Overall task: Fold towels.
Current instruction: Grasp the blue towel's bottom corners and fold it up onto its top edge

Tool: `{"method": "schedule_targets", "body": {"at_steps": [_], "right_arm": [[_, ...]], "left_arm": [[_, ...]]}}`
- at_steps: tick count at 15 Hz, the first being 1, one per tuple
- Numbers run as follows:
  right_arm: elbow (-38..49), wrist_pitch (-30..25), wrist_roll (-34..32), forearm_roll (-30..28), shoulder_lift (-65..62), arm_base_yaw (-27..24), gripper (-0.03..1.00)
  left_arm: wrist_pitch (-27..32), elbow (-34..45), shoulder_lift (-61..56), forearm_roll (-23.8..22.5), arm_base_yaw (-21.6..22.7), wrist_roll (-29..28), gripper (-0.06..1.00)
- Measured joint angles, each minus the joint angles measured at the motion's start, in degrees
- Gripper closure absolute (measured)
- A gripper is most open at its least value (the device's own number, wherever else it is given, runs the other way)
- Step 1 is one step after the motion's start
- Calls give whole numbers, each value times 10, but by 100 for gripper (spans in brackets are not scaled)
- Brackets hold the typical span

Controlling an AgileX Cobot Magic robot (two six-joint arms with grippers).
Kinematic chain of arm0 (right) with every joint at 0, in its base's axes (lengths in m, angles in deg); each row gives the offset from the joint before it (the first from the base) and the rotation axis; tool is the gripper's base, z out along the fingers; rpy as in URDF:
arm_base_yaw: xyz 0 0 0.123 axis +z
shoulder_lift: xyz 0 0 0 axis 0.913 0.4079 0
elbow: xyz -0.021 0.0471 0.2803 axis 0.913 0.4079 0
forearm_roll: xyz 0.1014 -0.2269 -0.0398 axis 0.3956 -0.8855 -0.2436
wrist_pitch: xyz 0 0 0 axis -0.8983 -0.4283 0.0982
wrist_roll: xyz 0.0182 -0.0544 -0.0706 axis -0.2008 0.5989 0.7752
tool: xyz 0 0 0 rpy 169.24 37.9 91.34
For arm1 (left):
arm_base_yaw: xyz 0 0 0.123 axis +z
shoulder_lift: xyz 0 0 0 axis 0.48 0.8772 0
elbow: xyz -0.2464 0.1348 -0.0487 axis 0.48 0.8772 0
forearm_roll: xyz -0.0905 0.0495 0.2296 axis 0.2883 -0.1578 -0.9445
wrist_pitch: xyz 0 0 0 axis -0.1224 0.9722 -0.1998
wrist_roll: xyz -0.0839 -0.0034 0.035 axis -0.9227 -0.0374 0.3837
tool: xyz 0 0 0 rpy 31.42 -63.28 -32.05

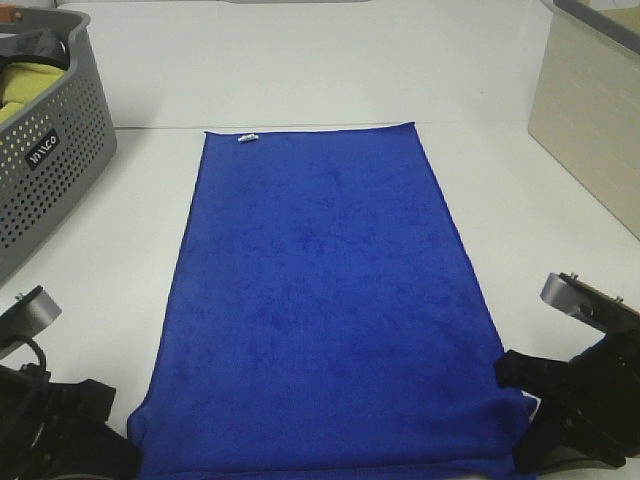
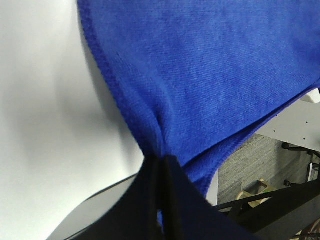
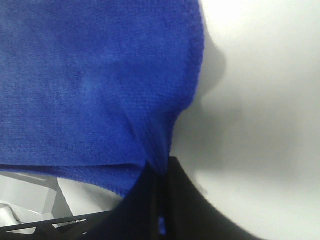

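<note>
Exterior high shows both arms low at the worktop's (image 1: 520, 220) near edge, left pincer (image 2: 161, 162) and right pincer (image 3: 160, 167) each clamped on a near corner of the towel (image 1: 320, 300). Its long axis runs toward the far edge, white tag (image 1: 247, 138) at that end.

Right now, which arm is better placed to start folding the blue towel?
Neither alone: the left jaws and the right jaws each clamp a near corner of the blue towel, spread flat on the table. Lifting both corners together toward the far edge looks likeliest.

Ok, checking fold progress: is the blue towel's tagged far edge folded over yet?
No, the towel lies spread out full length on the table, with its white tag showing at the far short edge.
</note>
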Motion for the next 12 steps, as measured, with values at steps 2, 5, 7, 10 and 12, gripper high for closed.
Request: {"method": "schedule_targets", "body": {"at_steps": [2, 5, 7, 10, 12], "right_arm": [[-23, -14, -1, -17, -15, 0, 97], [-114, -45, -26, -49, -14, 0, 97], [-184, -56, -49, -72, -5, 0, 97], [-313, -96, -70, -106, 49, 0, 97], [-395, -119, -74, -121, 102, 0, 97]], "left_arm": [[2, -15, -20, 0, 0, -16, 94], [-6, -77, -28, -7, 0, -66, 94], [-25, -130, -26, -35, 0, -100, 94], [-42, -225, 5, -80, 0, -134, 94], [-52, -285, 42, -88, 0, -136, 94]]}}
